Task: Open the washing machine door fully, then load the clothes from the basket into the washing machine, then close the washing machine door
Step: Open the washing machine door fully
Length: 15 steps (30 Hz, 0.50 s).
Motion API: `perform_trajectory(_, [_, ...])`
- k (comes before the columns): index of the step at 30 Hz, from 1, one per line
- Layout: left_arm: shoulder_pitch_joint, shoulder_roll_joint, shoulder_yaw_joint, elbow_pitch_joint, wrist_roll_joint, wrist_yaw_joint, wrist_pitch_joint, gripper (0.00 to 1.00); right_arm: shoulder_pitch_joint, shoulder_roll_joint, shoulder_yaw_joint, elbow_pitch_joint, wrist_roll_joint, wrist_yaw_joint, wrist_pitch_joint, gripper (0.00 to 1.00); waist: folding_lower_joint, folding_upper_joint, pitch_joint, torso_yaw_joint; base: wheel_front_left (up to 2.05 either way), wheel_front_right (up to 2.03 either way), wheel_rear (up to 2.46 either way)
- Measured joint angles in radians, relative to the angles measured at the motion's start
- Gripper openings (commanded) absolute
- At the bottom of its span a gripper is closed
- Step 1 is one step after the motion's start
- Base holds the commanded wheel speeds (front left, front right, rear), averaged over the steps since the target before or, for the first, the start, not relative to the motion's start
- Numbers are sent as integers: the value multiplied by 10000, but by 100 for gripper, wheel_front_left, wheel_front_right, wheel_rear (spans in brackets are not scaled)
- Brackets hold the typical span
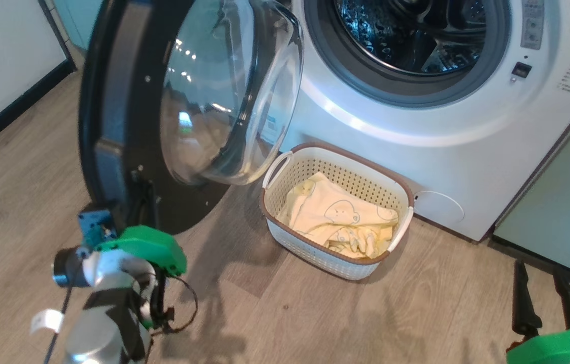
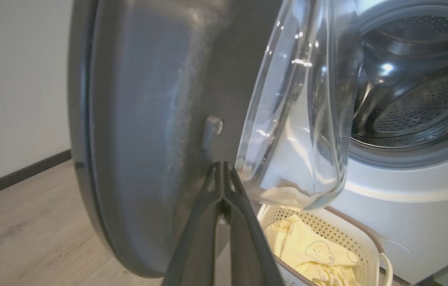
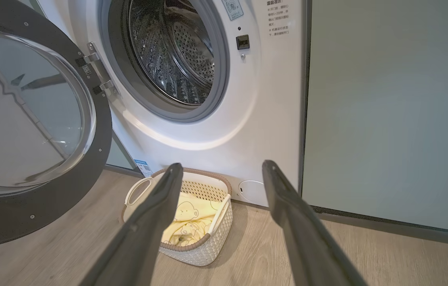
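While my left gripper [image 2: 223, 165] is pressed fully shut with nothing between its fingers, its tips sit at the dark inner face of the washing machine door [image 1: 113, 101], just below a small stud and at about 8 o'clock of the clear glass bowl [image 1: 224, 101]. Whether the tips actually touch the door I cannot tell. That door stands swung out from the washing machine [image 1: 416, 131], edge-on to me at 10 o'clock in my head view. The steel drum [image 1: 411, 30] gapes open at 1 o'clock.

My right gripper [image 3: 219, 167] hangs low at 5 o'clock in the head view with its two fingers spread wide and holding nothing, well apart from everything. Through its own camera I see the basket [image 1: 315, 253] between and beyond those fingers.

The basket rests on the wooden floor [image 1: 315, 313] close against the washer's front, below the drum mouth and at 4 o'clock of the glass bowl. The clothes [image 1: 335, 215] lie crumpled inside it, the bear-print piece on top. A pale teal cabinet [image 1: 558, 217] stands at the washer's 3 o'clock side.
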Motion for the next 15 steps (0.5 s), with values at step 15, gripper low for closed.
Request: perform_trajectory(15, [-1525,58,1793,968,104,-257,-13,0,-505,-372,251,-52,2,0,-2,100,0,0,872,-16,0,0,0])
